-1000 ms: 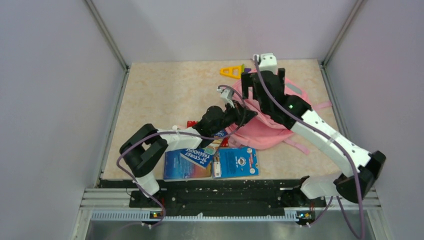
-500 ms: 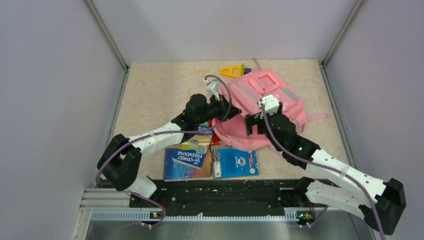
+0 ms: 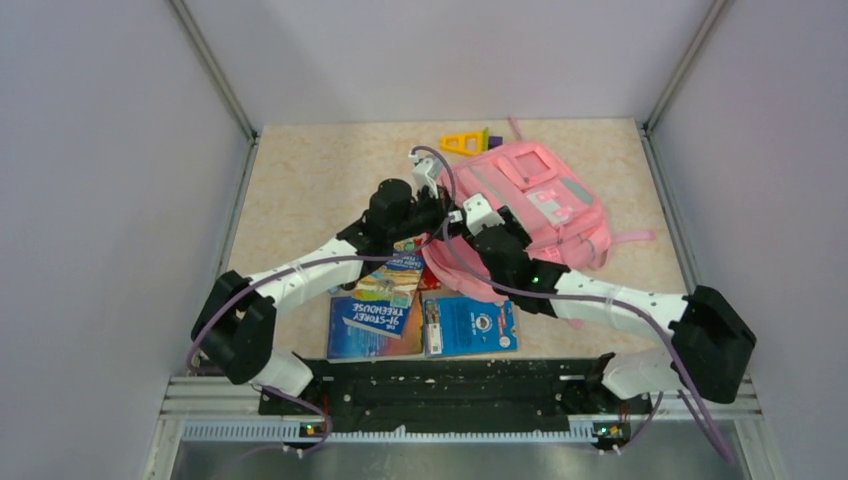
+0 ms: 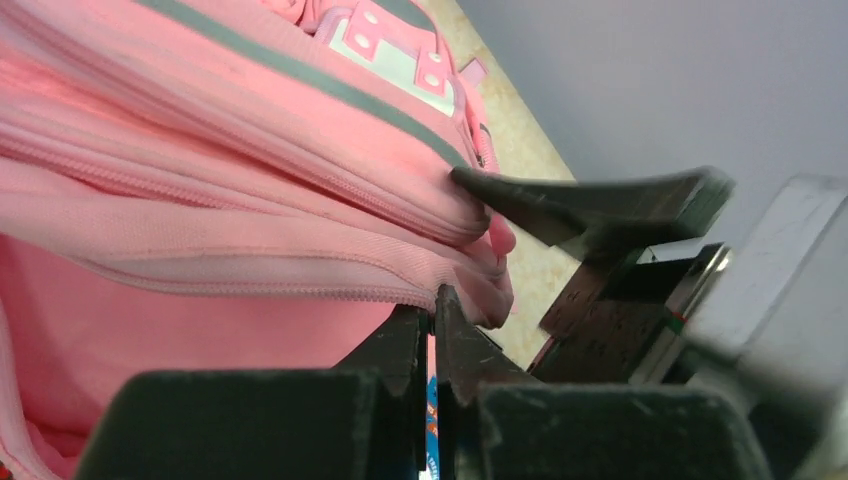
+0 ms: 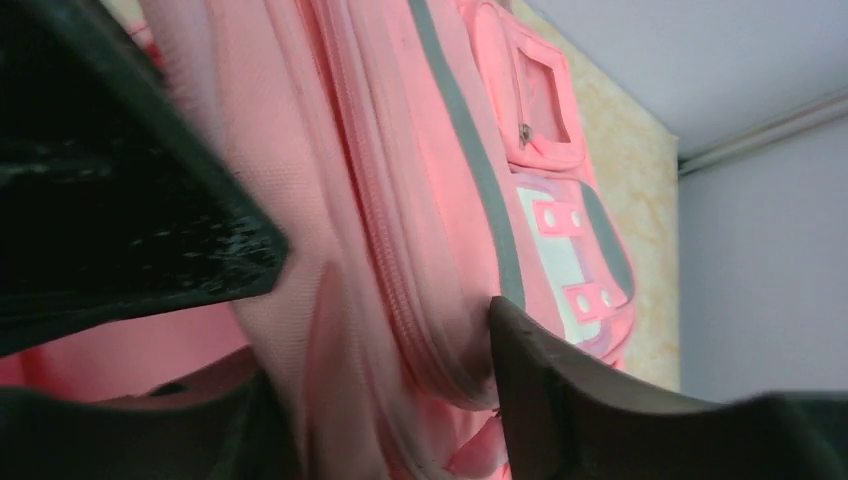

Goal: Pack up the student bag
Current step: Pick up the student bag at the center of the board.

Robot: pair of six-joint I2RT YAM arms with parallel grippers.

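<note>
My left claw (image 4: 437,300) is closed tight. Its tips touch the near-left edge of the pink bag (image 3: 545,195). I cannot tell if a bit of cloth is caught between them. Under that arm, on the table (image 3: 300,200), lies a blue story book (image 3: 372,312). Right next to it is another blue book (image 3: 470,325). Both are just on the near side of the bag.

Just to the right of my left claw is my right claw (image 5: 390,278). It is open, with one finger on each side of a soft fold by the zip. The cloth fills the gap between them.

The bag lies on the table with its front pockets up. From both claws it stretches away to the far right, so its long way runs from near-left to far-right. Both claws are at the same near-left end. The right one is the one with cloth inside it.

I think my right claw should squeeze that fold next. Then both claws can pull the edge apart, so the mouth opens toward the books.
</note>
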